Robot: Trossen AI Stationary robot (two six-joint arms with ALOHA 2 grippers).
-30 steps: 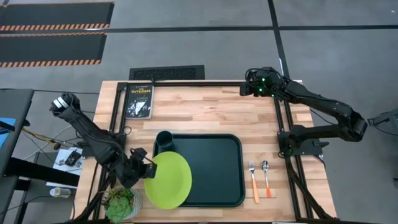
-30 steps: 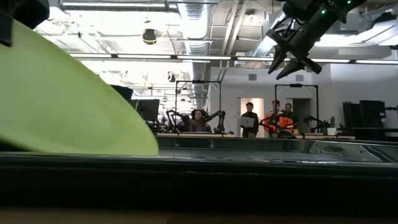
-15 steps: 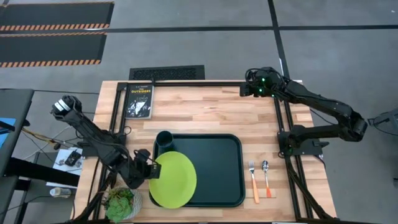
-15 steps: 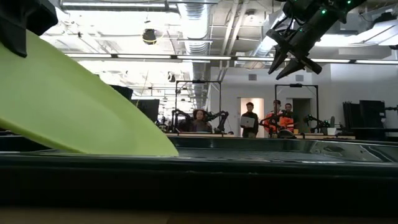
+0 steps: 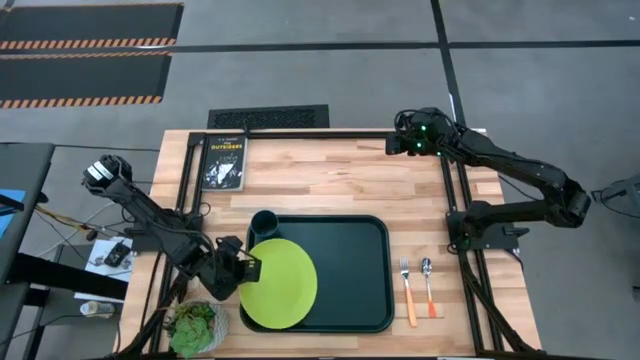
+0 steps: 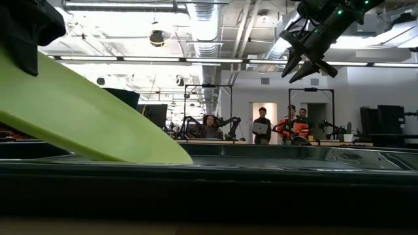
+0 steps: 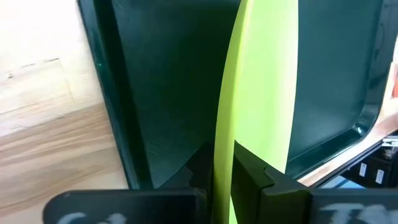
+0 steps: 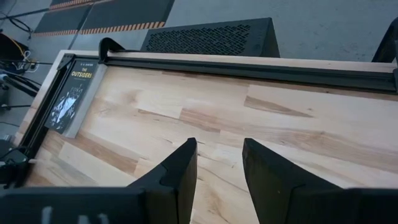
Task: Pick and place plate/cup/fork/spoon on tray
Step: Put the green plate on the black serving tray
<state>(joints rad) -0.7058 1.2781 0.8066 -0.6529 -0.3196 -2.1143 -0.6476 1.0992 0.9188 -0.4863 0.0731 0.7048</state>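
Wooden worktop (image 5: 330, 185) under bright workshop lighting; people stood at benches in the room far behind, in the low view. The dark green tray (image 5: 355, 265) sat at centre-near, and the small dark cup (image 5: 264, 224) stood in its far-left corner, so that item looked done. The left claw (image 5: 243, 272) was closed on the left edge of the lime-green plate (image 5: 280, 286); the plate hung tilted over the tray's left half, its low edge at or just above the tray floor, its gripped edge raised. In the left wrist view the plate (image 7: 258, 93) ran edge-on between the two fingers, tray (image 7: 168, 87) below it. Judged: plate placement nearly complete, release not yet made. Fork (image 5: 408, 293) and spoon (image 5: 428, 287) lay side by side on the worktop just right of the tray, untouched; both were left to do. Right claw (image 6: 302, 67) waited high over the far right of the worktop, fingers apart and empty. A black book (image 5: 222, 160) lay at far left, a bowl of leaves (image 5: 194, 326) near left, off the tray.
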